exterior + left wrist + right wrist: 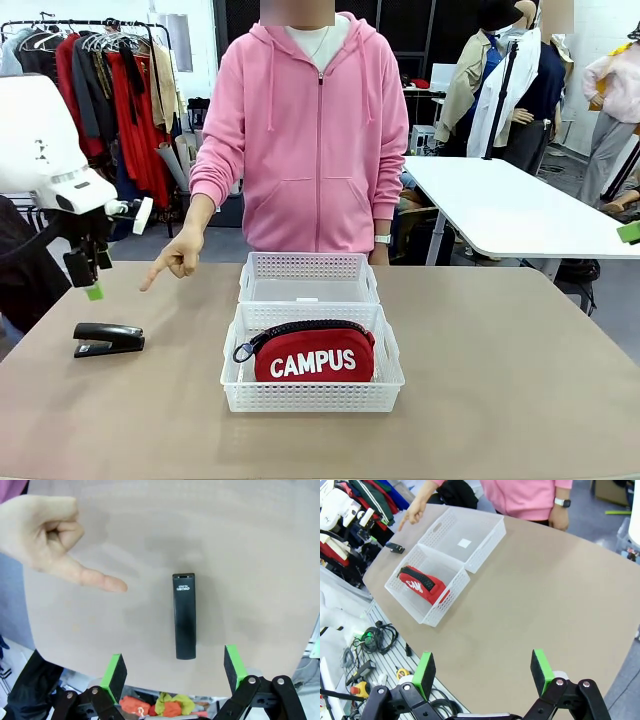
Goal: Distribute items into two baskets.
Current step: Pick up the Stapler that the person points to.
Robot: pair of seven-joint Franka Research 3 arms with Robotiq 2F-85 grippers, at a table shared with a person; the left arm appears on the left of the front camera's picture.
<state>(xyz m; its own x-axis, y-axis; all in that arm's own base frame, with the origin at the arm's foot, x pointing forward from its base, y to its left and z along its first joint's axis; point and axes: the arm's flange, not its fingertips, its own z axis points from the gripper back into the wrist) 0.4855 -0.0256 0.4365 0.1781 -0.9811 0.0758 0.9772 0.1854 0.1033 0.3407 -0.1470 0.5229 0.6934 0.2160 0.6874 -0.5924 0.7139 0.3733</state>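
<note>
Left end effector (174, 669) pointing down, jaws spread wide, empty; right end effector (482, 670) likewise spread, empty.

Clothes rack (110, 80) back left, white table (500, 205) at right, grey floor (620, 300) beyond

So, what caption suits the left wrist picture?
Open left gripper hangs over the black stapler while a person's hand points toward it.

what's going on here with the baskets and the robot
A red pouch already lies in the near basket; the far basket has nothing in it. A black stapler sits on the table to the left, and a person's hand points at it. The left arm hangs above the stapler with its jaws open, holding nothing.
</note>
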